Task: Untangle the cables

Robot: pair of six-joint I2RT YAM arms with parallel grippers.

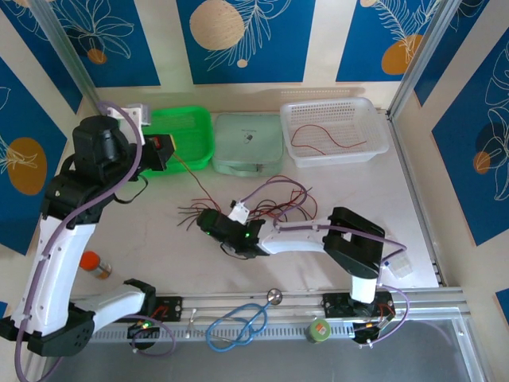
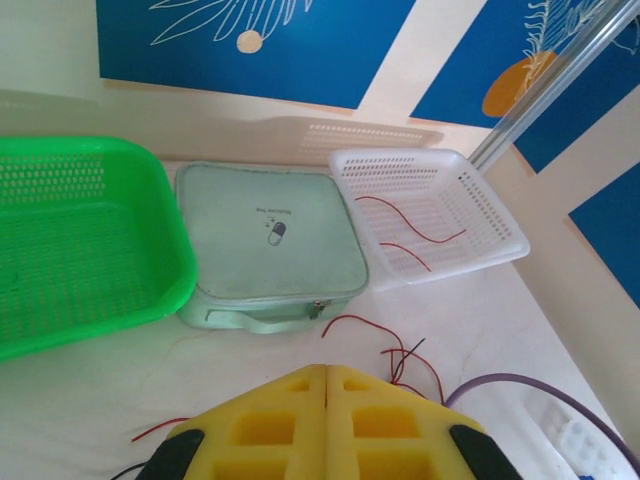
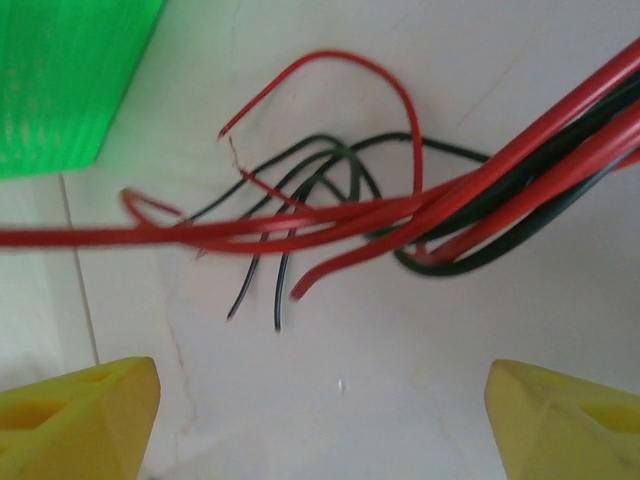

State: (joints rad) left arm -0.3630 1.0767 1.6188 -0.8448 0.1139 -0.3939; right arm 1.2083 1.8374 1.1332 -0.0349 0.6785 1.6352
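The white tabletop (image 1: 159,235) carries the cables (image 1: 270,203) near its centre, a loose red and black bunch. Over their 9 o'clock side the right gripper (image 1: 208,223) hangs with its fingers spread wide. At 10 o'clock, beside the green basket (image 1: 195,127), the left gripper (image 1: 169,151) is pinched closed on one taut red strand.

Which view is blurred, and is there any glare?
Right wrist: the cables are blurred, worst in the thick bundle at right. Left wrist: crisp, the mesh of the white basket resolves. Top external: even light, soft shadows, no glare.
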